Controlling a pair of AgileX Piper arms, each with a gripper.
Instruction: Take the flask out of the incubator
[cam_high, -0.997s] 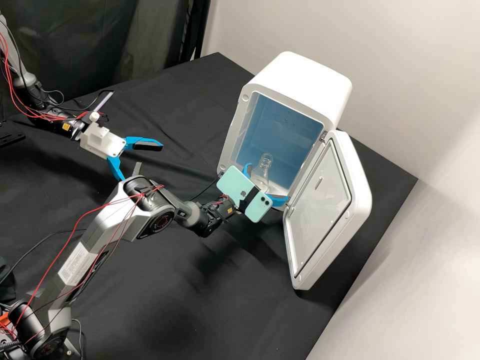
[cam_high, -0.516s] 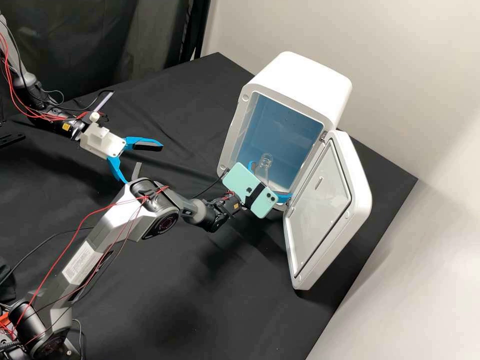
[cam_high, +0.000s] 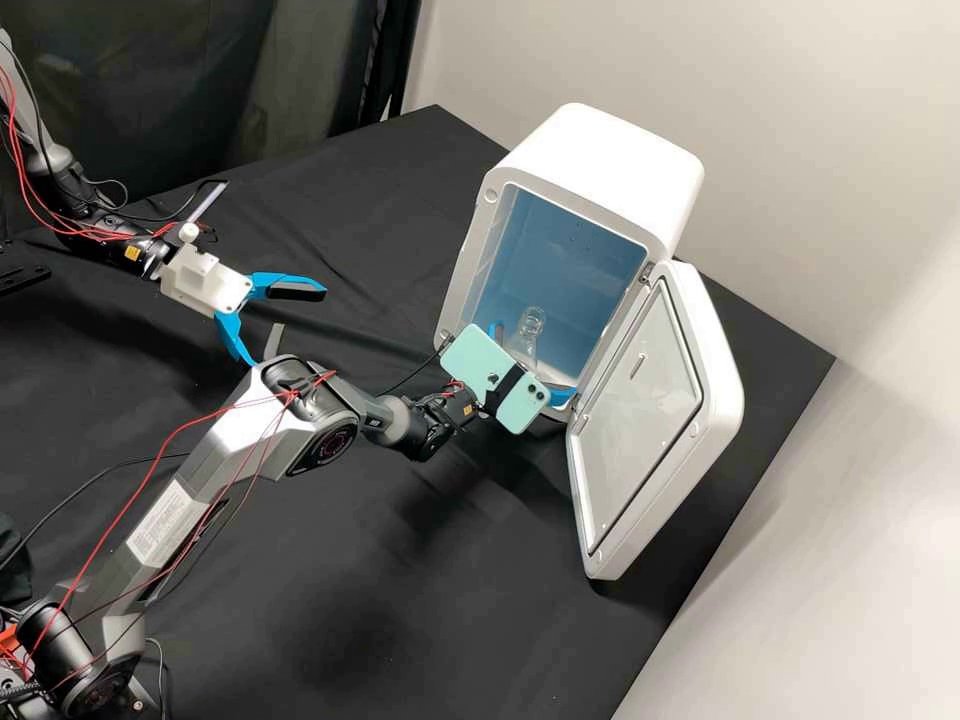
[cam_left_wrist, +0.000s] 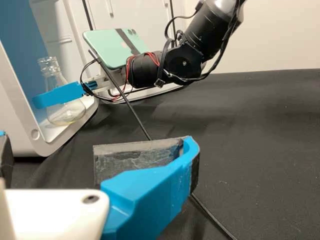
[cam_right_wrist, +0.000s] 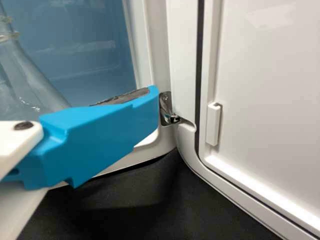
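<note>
Where the black cloth-covered counter (cam_high: 420, 600) fills the lower part of the high view, the right arm (cam_high: 200, 480) rises from the lower left corner. It is silver-grey and black with red wires running along it, and it stretches toward the frame's centre. A mint-green smartphone (cam_high: 487, 375) is strapped flat across its wrist.

Just past the phone, the right gripper (cam_high: 530, 362) sits at the mouth of the incubator (cam_high: 600, 160). Its blue fingers are spread, one to each side of the flask (cam_high: 531, 326); whether either touches the glass I cannot tell.

The flask is clear glass, conical, with a narrow lipped neck. It stands upright on the chamber floor close to the front lip, right of the frame's centre, long axis vertical and mouth pointing up.

The incubator is a smooth white box with rounded corners and pale blue inner walls. Its door (cam_high: 650, 420) hangs open to the right of the chamber on a small metal hinge (cam_right_wrist: 170, 114), its inner face a flat pale panel in a white frame.

Farther back, at upper left, the left gripper (cam_high: 286, 327) has its fingers spread above the cloth, well apart from the incubator. A rough dark grey pad (cam_left_wrist: 137, 157) lines one finger.
</note>
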